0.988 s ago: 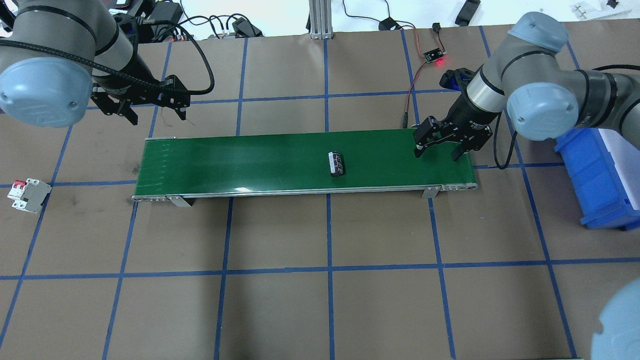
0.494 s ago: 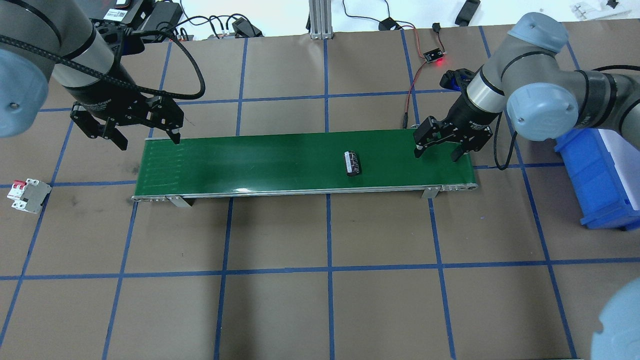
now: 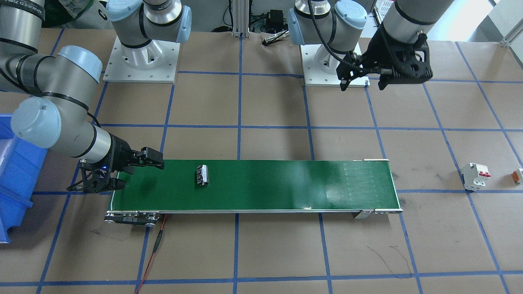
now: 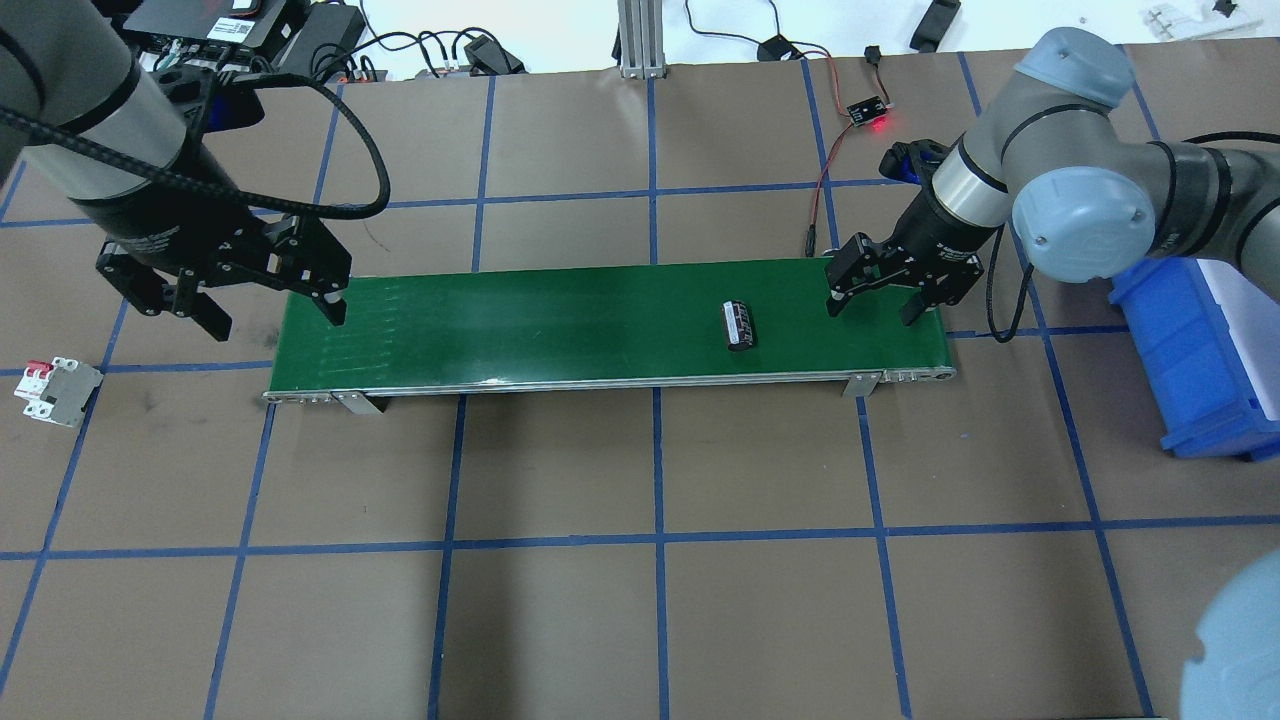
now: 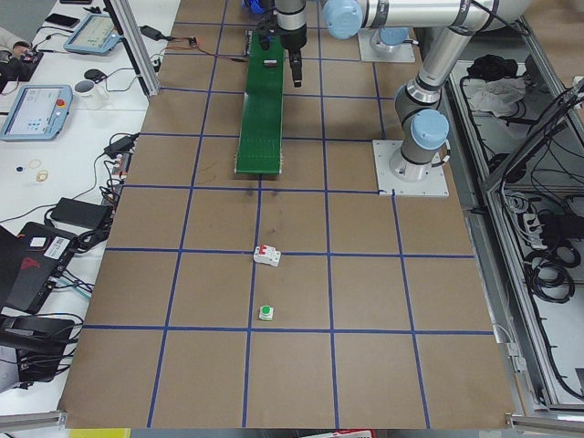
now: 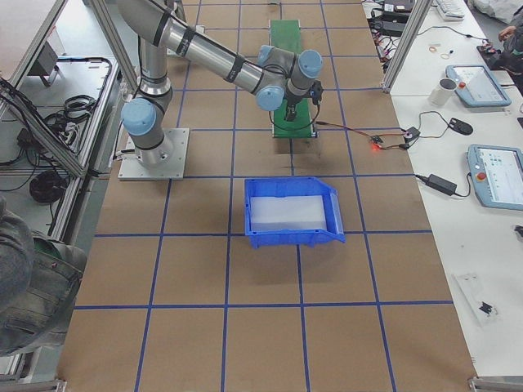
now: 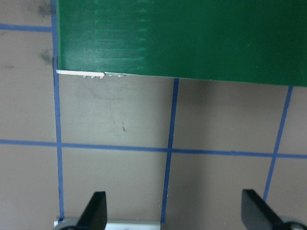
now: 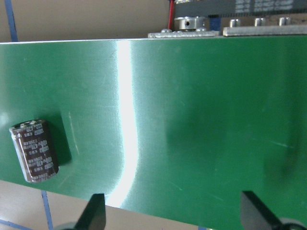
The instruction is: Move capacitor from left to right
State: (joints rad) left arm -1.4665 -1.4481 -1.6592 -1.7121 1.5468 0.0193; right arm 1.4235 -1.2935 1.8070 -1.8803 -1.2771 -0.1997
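Observation:
The capacitor (image 4: 739, 326), a small dark stubby cylinder, lies on its side on the green conveyor belt (image 4: 560, 320), right of the middle. It also shows in the front view (image 3: 202, 174) and at the left of the right wrist view (image 8: 34, 151). My right gripper (image 4: 872, 310) is open and empty, low over the belt's right end, a short way right of the capacitor. My left gripper (image 4: 277, 322) is open and empty, raised over the table on the robot's side of the belt's left end. The left wrist view shows only that belt end (image 7: 182, 38) and table.
A white breaker with red switches (image 4: 55, 388) lies on the table far left of the belt. A tiny orange-and-white part (image 3: 518, 175) lies beyond it. A blue bin (image 4: 1200, 350) stands right of the belt. A sensor board with a red light (image 4: 868, 110) and its wires lie behind the right end.
The capacitor has travelled right along the belt, closer to my right gripper. My left arm has moved towards the robot's side, beside the belt's left end. The right arm has not moved.

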